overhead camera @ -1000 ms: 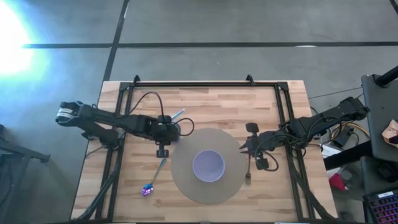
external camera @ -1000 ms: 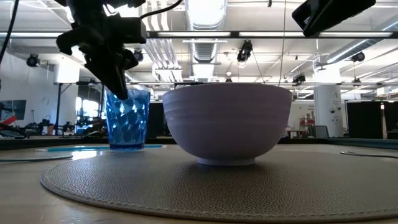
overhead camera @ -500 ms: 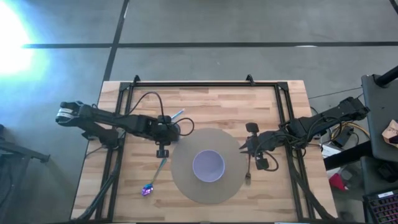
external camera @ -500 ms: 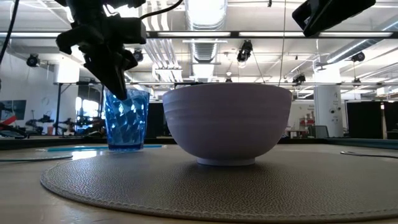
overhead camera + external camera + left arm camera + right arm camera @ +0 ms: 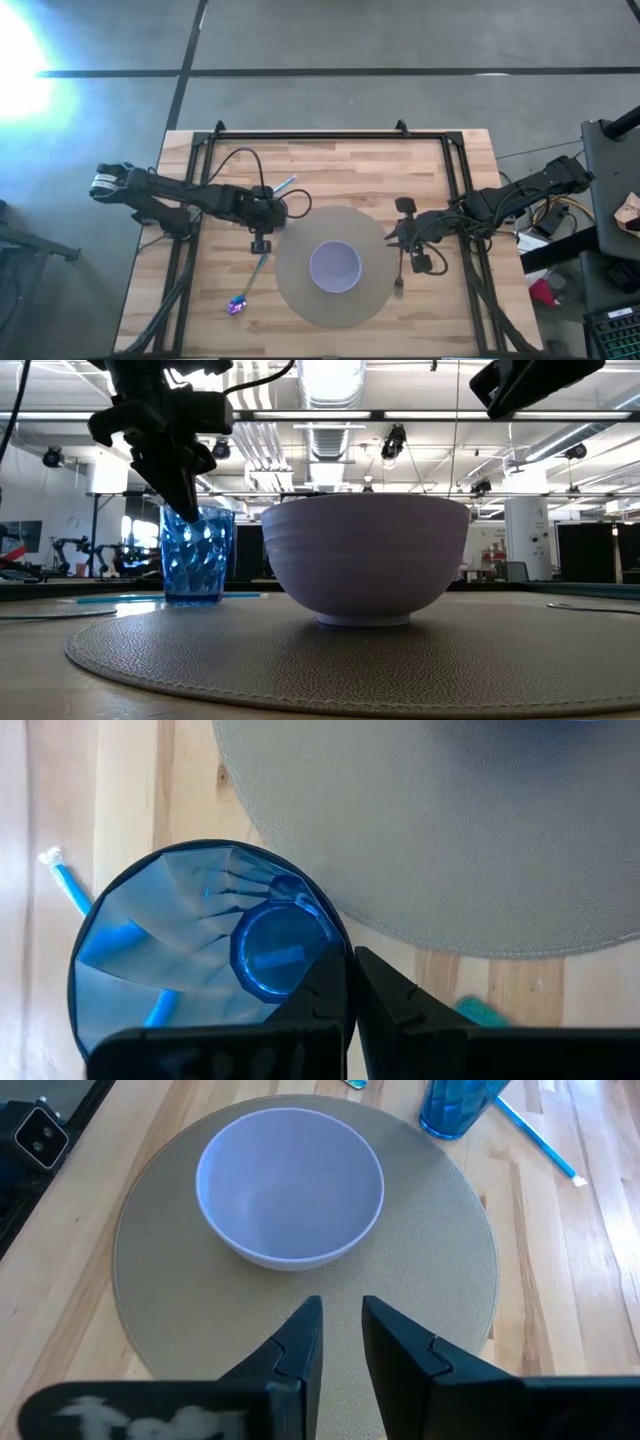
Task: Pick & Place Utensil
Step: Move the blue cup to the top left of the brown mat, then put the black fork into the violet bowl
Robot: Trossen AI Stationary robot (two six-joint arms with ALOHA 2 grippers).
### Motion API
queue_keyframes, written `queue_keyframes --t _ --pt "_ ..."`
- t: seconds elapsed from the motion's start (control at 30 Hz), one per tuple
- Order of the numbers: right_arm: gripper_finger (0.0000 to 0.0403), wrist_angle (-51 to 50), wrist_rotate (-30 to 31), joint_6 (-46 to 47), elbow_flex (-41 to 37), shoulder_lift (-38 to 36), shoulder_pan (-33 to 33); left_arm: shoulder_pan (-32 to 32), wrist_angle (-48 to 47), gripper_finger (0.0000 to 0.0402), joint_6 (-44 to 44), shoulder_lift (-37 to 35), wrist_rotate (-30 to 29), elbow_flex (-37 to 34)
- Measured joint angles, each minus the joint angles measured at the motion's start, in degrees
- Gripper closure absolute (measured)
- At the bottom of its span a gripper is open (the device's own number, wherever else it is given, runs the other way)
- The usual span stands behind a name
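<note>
A blue faceted cup [image 5: 200,960] stands upright on the wood by the far-left edge of the round grey mat [image 5: 300,285]; in the low view the cup [image 5: 195,560] shows behind the bowl. My left gripper [image 5: 350,982] reaches down onto it from above and is shut on its wall. A pale lilac bowl [image 5: 335,266] sits at the mat's middle. A teal utensil with a purple end [image 5: 252,280] lies left of the mat, a fork [image 5: 398,278] at the mat's right edge. My right gripper [image 5: 340,1335] hovers open above the mat's right part, holding nothing. My left gripper pinches the blue cup's rim [image 5: 338,942] on the side facing the mat, one finger [image 5: 322,988] inside the cup and the other [image 5: 388,992] outside. The fingers point down from above. The cup stays upright with its base on the table.
A thin blue straw [image 5: 285,185] lies on the wood just beyond the cup, toward the far edge. Black frame rails [image 5: 310,135] run along the table's far, left and right sides. Bare wood shows along the near edge [image 5: 330,340].
My left gripper, shut on the cup, has shifted a little toward the table's left, and the upright cup has slid with it along the table. The right arm, bowl and utensils have kept still.
</note>
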Motion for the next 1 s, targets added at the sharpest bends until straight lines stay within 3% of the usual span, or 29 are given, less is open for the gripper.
queue_keyframes --t 0.6,1.0 --pt "0.0326 0.0 -0.1 0.2 0.2 0.0 0.0 0.0 0.1 0.0391 1.4 0.8 0.4 0.1" --pt "0.0339 0.0 -0.5 0.2 0.2 0.0 0.0 0.0 -0.1 0.0303 0.4 0.9 0.7 -0.1"
